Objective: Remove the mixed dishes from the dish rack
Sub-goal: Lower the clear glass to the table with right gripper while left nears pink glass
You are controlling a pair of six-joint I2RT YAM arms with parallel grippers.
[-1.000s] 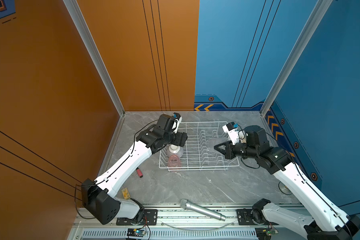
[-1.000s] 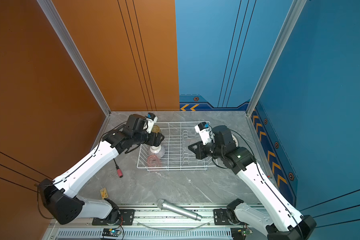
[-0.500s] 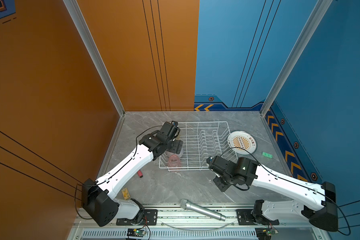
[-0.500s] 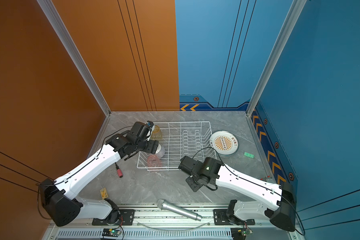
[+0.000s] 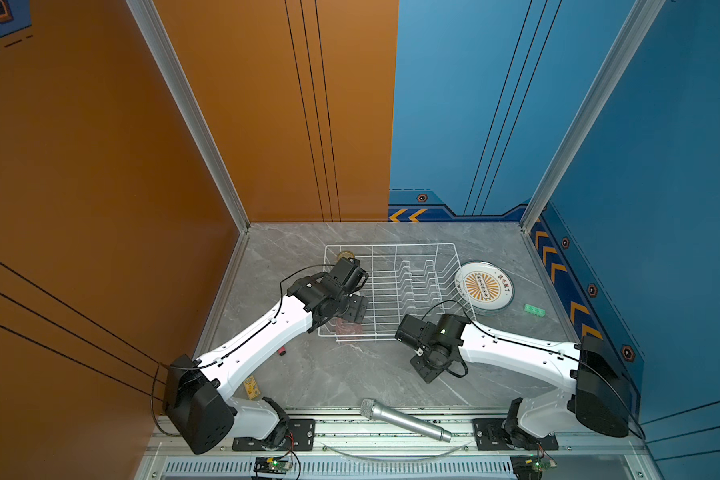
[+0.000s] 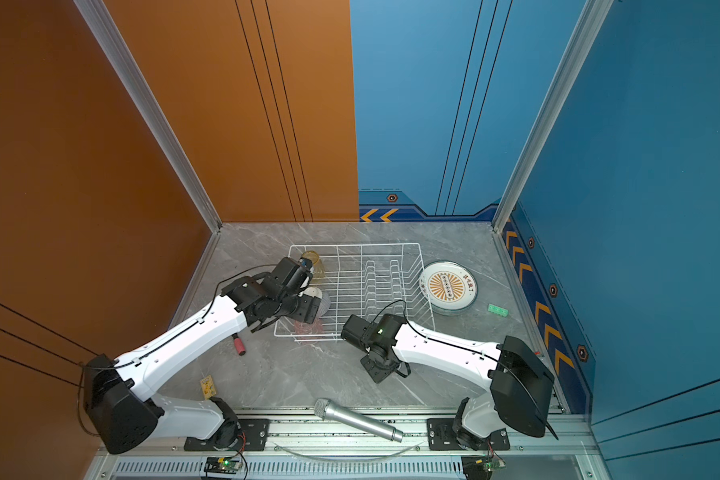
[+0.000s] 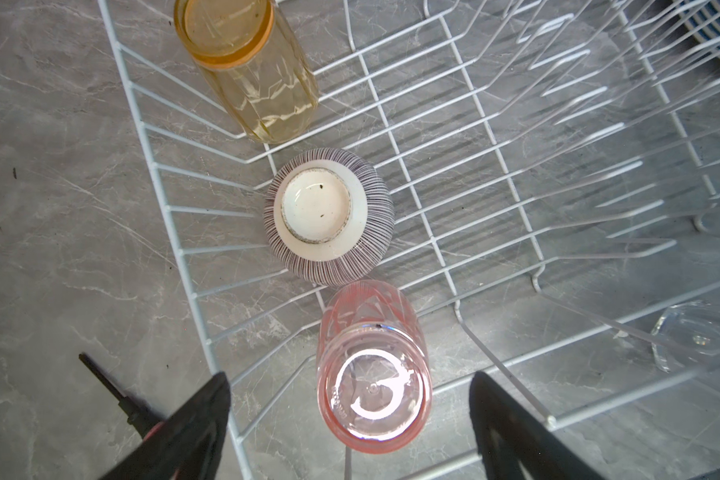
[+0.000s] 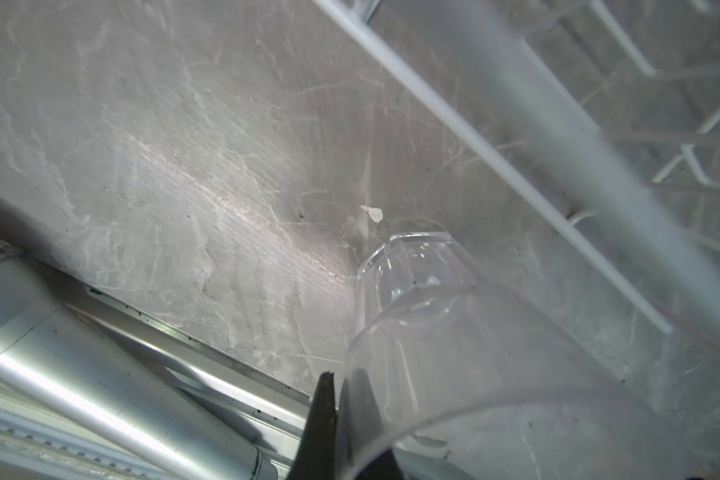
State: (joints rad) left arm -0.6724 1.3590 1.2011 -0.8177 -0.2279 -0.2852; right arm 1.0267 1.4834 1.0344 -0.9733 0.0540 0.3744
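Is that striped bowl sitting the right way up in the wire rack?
No, the striped bowl lies upside down in the dish rack, its white foot turned toward the left wrist camera.

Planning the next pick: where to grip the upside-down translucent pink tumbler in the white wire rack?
Pinch the translucent pink tumbler on its round wall under the upturned base, from above. It stands inverted; the finely striped bowl sits close beside it, keep jaws off that side.

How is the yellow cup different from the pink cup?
The yellow cup is yellow; the pink cup is pink. The pink cup sits right below the open left gripper; the yellow cup stands farther off, past the bowl. Both look upside down in the rack.
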